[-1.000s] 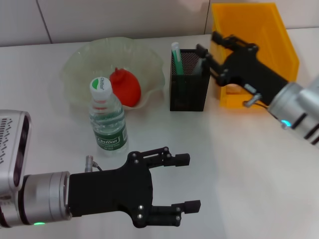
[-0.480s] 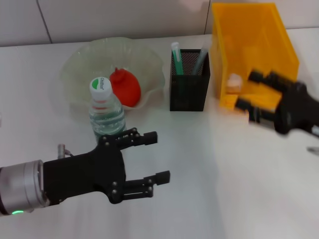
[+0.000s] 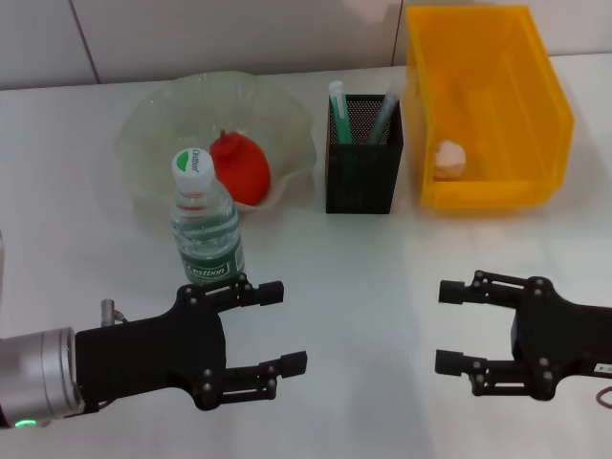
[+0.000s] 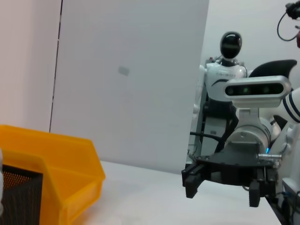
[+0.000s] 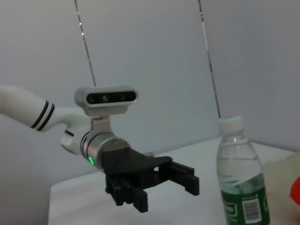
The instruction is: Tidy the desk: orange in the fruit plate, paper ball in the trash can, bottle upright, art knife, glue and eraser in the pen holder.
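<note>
A clear plastic water bottle with a green label and white cap (image 3: 206,229) stands upright on the white desk (image 3: 363,287), its long axis vertical and the cap pointing up. It sits just in front of a translucent, wavy-edged glass fruit plate (image 3: 163,120), which holds a reddish-orange round fruit (image 3: 240,168).

To the right of the plate stands a black mesh pen holder (image 3: 363,172). Two slim items rise from it: a green-and-white stick (image 3: 340,110) leaning toward the holder's left wall, and a grey-green pen-like tool (image 3: 383,117) tilted toward the right wall. Both point upward out of the opening.

Beside the holder sits a yellow plastic bin (image 3: 545,115), and a crumpled pale paper ball (image 3: 449,160) lies on its floor near the front wall.

The black left gripper (image 3: 277,330) hovers low over the desk at the near left, just in front of the bottle, its fingers spread apart with nothing between them and pointing to the right. The black right gripper (image 3: 451,327) hovers at the near right, well apart from the bin, its fingers also spread and holding nothing, pointing left toward the other gripper. Each wrist view shows the opposite gripper with its fingers parted.
</note>
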Available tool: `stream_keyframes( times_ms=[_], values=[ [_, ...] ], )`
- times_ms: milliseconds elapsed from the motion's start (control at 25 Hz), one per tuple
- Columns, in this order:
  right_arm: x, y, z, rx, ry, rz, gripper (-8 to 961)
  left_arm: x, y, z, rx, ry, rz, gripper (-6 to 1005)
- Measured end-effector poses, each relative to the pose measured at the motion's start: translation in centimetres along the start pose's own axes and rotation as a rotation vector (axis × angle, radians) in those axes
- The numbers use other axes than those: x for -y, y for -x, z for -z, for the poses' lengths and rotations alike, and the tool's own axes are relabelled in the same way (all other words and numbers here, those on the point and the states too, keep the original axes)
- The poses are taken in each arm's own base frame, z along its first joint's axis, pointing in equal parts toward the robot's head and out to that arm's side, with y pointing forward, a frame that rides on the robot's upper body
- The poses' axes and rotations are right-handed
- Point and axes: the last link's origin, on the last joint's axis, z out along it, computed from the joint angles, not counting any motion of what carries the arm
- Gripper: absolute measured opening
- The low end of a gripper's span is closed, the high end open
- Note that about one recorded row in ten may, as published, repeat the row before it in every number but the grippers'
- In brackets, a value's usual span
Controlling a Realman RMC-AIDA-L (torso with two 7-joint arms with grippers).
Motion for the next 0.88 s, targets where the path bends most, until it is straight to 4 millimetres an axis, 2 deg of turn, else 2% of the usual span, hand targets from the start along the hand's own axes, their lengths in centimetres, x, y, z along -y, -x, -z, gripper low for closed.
stream_keyframes(
  times_ms=[880],
  values=[
    [0.8,0.0,-1.3,-0.028,0.005,0.01,779,0.0,-0.4,-0.1,-0.003,0.028,0.026,787]
  ],
)
